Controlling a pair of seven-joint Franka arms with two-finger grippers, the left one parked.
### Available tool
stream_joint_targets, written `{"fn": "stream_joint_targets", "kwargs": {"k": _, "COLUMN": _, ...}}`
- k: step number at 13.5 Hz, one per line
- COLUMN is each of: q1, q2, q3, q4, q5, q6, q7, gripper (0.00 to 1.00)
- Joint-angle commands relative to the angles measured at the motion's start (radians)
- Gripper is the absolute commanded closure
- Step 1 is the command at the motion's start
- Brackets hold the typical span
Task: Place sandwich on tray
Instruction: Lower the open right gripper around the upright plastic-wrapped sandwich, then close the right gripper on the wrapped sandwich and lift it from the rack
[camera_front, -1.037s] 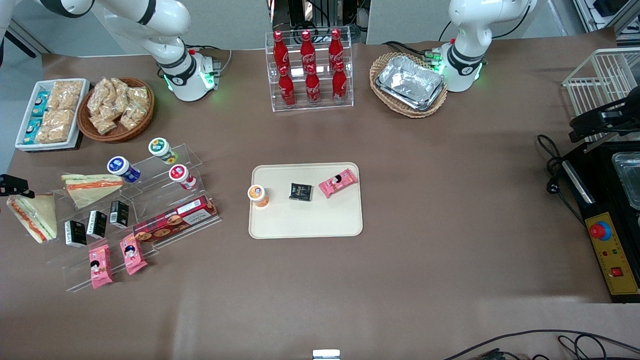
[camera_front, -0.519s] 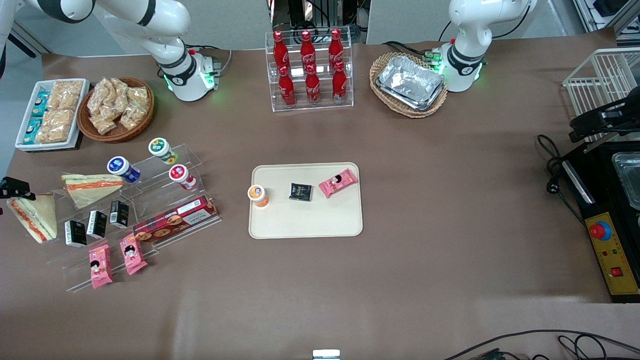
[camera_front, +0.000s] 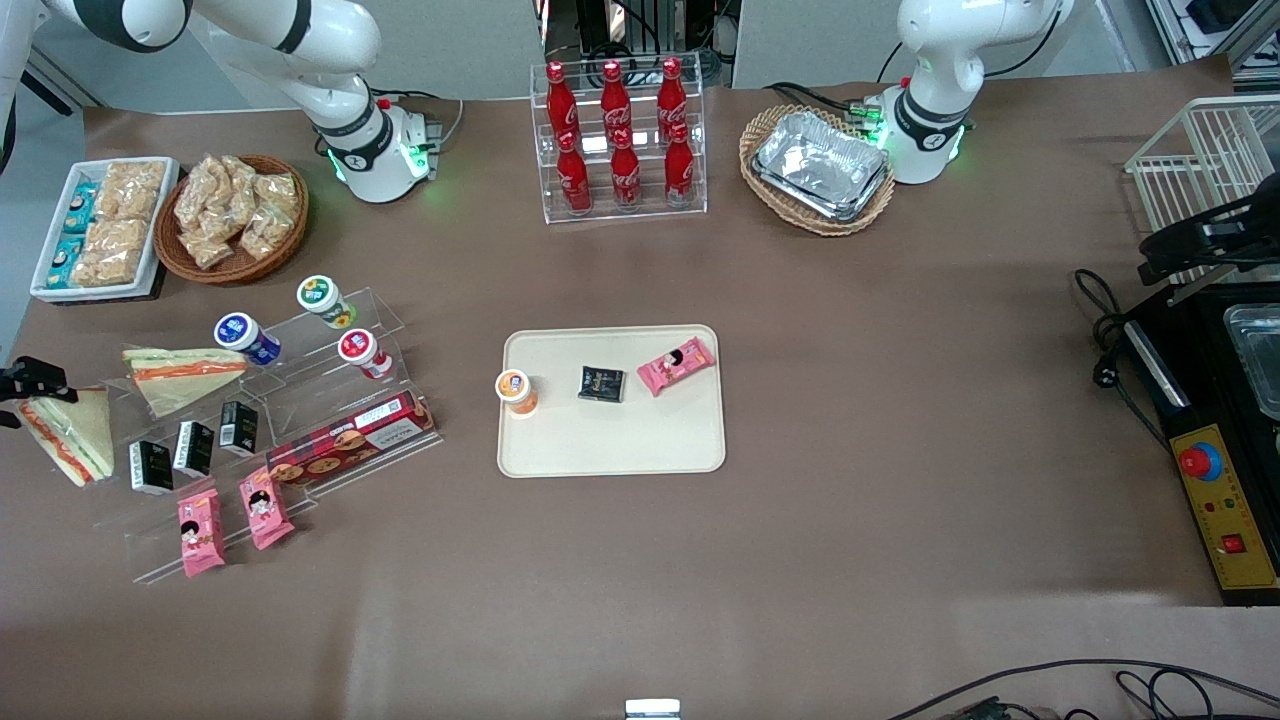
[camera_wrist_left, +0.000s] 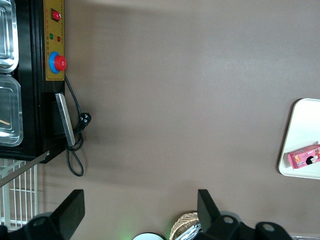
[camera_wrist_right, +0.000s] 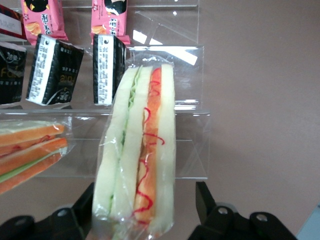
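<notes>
At the brown table's (camera_front: 850, 400) working-arm end, the gripper (camera_wrist_right: 145, 200) has sunk astride the sandwich (camera_wrist_right: 135, 150). Its claw is spread, not yet pinching. The tray (camera_front: 610, 450) waits well apart.

End effector (camera_wrist_right: 145, 210) at the working arm's table end, fingers (camera_wrist_right: 82, 207) spread wide apart.

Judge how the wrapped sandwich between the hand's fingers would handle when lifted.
The sandwich looks soft: a hard squeeze by the hand would likely squash the bread. Its clear film looks slick and loose, so it might slip. Probably light for its size.
</notes>
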Motion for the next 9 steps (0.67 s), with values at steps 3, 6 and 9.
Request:
{"fn": "stream_joint_targets", "kwargs": {"k": 3, "q1": 0.003, "q2": -0.004, "q3": 0.000, "q4": -0.043, "q5": 0.044, "q6": 0.017, "q7": -0.016, "gripper": 0.90}}
{"fn": "stream_joint_targets", "kwargs": {"k": 6, "q1": 0.014, "q2": -0.027, "q3": 0.008, "q4": -0.026, "q5": 0.044, "q6": 0.010, "q7": -0.013, "gripper": 1.00}}
{"fn": "stream_joint_targets", "kwargs": {"k": 9, "q1": 0.075, "q2": -0.105, "q3": 0.008, "q4": 0.018, "q5": 0.040, "q6": -0.030, "q7": -0.001, "gripper": 1.00}}
